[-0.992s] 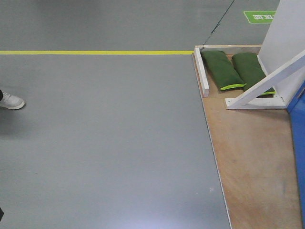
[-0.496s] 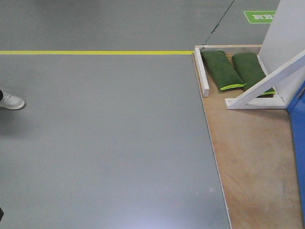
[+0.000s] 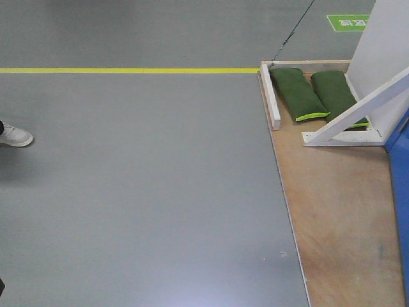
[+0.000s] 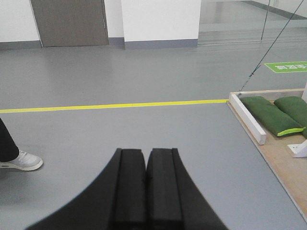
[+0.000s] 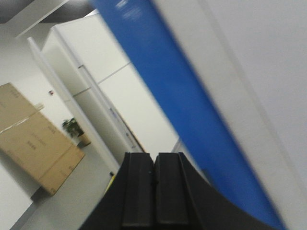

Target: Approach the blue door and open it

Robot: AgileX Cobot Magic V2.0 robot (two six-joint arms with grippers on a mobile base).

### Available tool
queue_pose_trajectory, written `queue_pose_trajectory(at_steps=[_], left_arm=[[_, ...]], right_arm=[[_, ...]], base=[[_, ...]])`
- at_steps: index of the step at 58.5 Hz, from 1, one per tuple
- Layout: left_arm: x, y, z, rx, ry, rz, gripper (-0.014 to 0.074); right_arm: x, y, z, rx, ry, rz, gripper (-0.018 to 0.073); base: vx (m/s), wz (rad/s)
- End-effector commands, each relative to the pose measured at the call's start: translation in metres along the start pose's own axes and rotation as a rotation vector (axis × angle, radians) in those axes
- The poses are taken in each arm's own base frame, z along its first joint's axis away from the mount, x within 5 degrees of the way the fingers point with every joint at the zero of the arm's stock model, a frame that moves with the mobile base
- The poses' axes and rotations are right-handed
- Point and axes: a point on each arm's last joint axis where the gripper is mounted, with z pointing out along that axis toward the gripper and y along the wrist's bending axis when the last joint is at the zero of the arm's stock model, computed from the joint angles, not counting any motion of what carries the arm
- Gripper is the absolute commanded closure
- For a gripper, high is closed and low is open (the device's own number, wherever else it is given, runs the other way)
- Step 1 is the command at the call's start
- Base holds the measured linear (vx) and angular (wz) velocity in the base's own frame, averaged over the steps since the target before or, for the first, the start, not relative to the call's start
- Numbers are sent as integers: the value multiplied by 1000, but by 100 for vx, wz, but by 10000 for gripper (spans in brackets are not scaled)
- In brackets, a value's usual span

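Observation:
The blue door point(image 3: 401, 185) shows as a glossy blue strip at the right edge of the front view, standing on a plywood base point(image 3: 339, 211). In the right wrist view the blue door point(image 5: 182, 100) runs as a tilted, blurred blue band just right of my right gripper point(image 5: 153, 154), which is shut and empty. No handle or lock is in view. My left gripper point(image 4: 146, 151) is shut and empty, pointing over the grey floor, left of the base.
Two green sandbags point(image 3: 313, 93) lie at the base's far end by white slanted support beams point(image 3: 358, 109) and a white wall panel point(image 3: 383, 45). A yellow floor line point(image 3: 128, 70) crosses ahead. A person's white shoe point(image 3: 14, 135) is at the left. Cardboard boxes point(image 5: 33, 143) stand beyond.
The view has not shifted; the shoe at the left edge is in the same place. Grippers unchanged.

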Motion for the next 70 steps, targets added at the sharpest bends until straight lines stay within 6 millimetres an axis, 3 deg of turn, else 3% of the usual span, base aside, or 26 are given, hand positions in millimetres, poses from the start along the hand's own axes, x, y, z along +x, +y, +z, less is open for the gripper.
queue_pose_trajectory(at_steps=[1,14,40,70], left_arm=[[-16,0,-4,5,-115,-7,524],[-16,0,-4,5,-115,-7,524],[-16,0,-4,5,-115,-7,524],[-16,0,-4,5,-115,-7,524]], right_arm=[[-34,28,-18,-68,-112,-16,547],[-29,50,-28,-115,-12,-14,547],[-78,83,-78,-199,-69,-4,547],[-67,163,-133,-438,87,15,547]], base=[[0,0],[0,0],[0,0],[0,0]])
